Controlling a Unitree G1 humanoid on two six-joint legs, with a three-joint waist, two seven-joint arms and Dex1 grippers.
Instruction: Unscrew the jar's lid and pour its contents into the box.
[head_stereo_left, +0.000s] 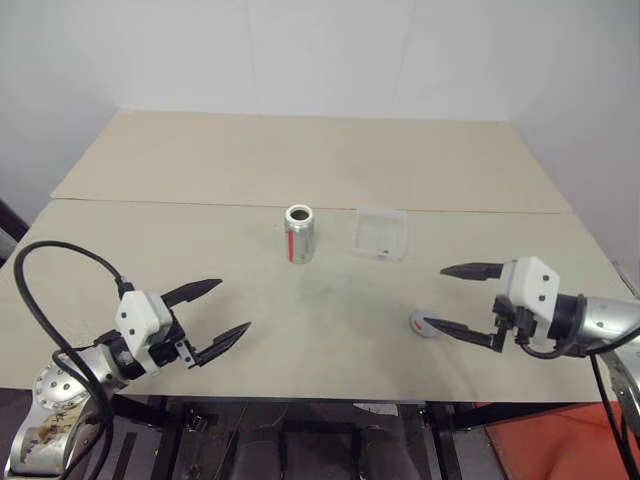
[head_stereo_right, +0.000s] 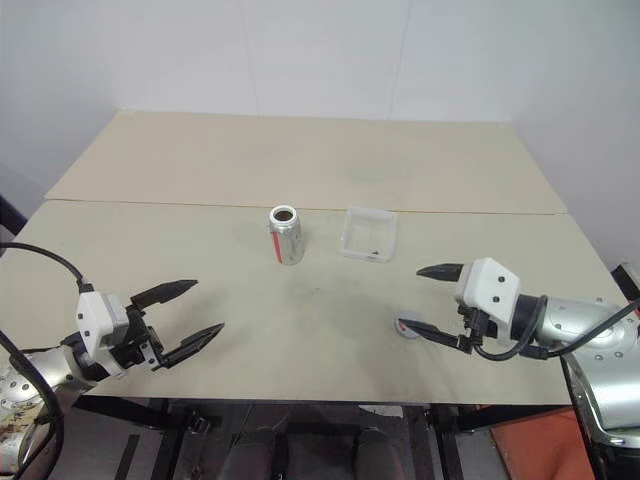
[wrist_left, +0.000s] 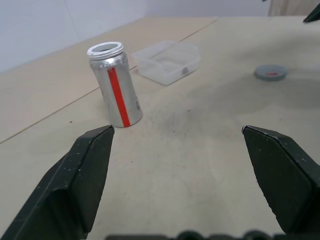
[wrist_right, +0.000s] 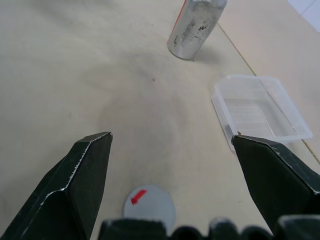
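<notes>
Left gripper (head_stereo_left: 212, 321): your fingers (head_stereo_left: 196, 291) stand spread wide with nothing between them, hovering over the near-left tabletop (head_stereo_left: 330, 330), well apart from everything.

Right gripper (head_stereo_left: 453, 299): fingers likewise wide apart and empty, over the near-right tabletop, with the lid just under and beside the lower finger.

Lid (head_stereo_left: 422, 323): flat grey disc with a red mark, lying off the jar on the tabletop. Thin and low; you would probably have to pinch it by the rim.

Jar (head_stereo_left: 299, 234): upright, mouth open, near the middle of the tabletop, just left of the box. Silver metal wall with a red stripe; it looks light, stiff and smooth, so likely slippery. Take it across the mid-body, below the threaded neck, squeezing gently, since a thin wall may dent. Whether anything remains inside cannot be told; the mouth shows only dark.

Box (head_stereo_left: 381, 232): shallow clear plastic tray, right of the jar. Light, and likely to slide if nudged. One small dark item sits in it.
</notes>
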